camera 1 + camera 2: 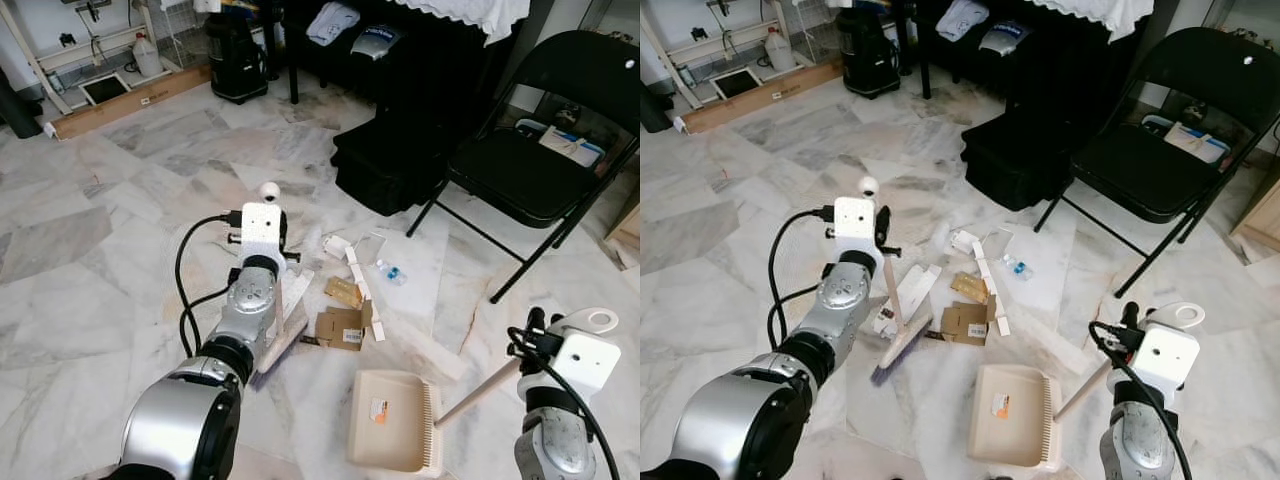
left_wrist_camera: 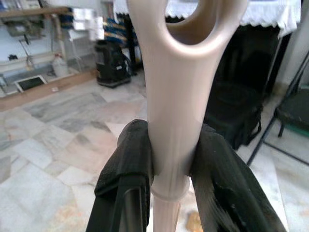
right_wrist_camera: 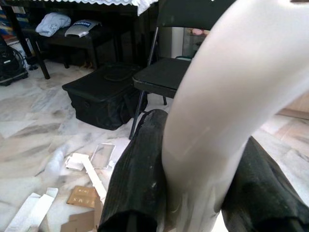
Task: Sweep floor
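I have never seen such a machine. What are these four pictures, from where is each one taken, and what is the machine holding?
This is a humanoid robot with two silver arms, cleaning a marble floor. The two wide pictures come from a stereo camera on its head, looking down, so they show the same scene. The two close pictures come from cameras on its wrists.

The left gripper is shut on the beige broom handle; in the head views the broom's bristles rest on the floor beside the litter. The right gripper is shut on the dustpan handle, and the beige dustpan lies on the floor in front of the robot.

The litter is cardboard scraps, white paper strips and a clear plastic piece. Behind stand a black folding chair and a black case.
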### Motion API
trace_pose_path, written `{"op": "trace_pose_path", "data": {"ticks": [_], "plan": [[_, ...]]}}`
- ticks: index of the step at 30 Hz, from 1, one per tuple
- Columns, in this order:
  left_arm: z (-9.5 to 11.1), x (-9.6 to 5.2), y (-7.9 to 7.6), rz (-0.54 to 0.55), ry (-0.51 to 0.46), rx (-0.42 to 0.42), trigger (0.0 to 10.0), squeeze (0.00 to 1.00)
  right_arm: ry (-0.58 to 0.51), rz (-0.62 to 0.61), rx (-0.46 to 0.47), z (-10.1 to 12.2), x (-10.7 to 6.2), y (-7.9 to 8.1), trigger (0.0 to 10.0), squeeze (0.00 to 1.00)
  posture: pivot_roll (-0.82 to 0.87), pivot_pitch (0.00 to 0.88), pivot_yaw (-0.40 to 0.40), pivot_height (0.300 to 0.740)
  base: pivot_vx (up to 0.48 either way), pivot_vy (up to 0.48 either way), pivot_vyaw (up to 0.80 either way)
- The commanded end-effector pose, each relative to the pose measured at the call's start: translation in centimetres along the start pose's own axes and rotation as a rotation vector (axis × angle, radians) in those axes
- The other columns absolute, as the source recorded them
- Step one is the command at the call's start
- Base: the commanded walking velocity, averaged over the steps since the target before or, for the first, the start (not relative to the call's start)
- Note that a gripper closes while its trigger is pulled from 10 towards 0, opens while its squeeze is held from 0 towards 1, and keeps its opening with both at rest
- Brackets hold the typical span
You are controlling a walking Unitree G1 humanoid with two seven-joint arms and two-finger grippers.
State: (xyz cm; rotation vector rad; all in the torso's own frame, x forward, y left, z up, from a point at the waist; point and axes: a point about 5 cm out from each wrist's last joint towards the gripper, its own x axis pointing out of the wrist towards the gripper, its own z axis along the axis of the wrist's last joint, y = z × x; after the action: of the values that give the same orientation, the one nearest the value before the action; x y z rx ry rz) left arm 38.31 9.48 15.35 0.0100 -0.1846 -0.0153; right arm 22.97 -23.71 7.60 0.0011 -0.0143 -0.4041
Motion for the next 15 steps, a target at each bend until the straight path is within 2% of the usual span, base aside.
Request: {"op": "trace_pose_path", "data": {"ticks": [1, 5, 10, 15], "plan": [[1.0, 0.4, -0.1, 0.016, -0.047, -0.016, 10.0, 0.0, -0.043, -0.002, 0.003, 0.9, -0.1, -0.1, 10.0, 0.0, -0.27, 0.128, 0.019, 0.74, 0.0, 0.0, 0.0], [0.0, 0.1, 0.0, 0.053, 0.017, -0.065, 10.0, 0.0, -0.045, -0.002, 0.003, 1.0, -0.3, -0.1, 10.0, 0.0, -0.28, 0.133, 0.018, 0.74, 0.0, 0.0, 0.0], [-1.0, -0.3, -1.2, -0.006, 0.084, -0.006, 10.0, 0.0, -0.044, -0.003, 0.001, 1.0, -0.4, -0.2, 10.0, 0.0, -0.3, 0.139, 0.018, 0.74, 0.0, 0.0, 0.0], [-2.1, -0.8, -3.3, -0.145, 0.195, 0.013, 10.0, 0.0, -0.041, -0.016, -0.009, 1.0, -0.9, -0.8, 10.0, 0.0, -0.31, 0.152, 0.021, 0.74, 0.0, 0.0, 0.0]]}}
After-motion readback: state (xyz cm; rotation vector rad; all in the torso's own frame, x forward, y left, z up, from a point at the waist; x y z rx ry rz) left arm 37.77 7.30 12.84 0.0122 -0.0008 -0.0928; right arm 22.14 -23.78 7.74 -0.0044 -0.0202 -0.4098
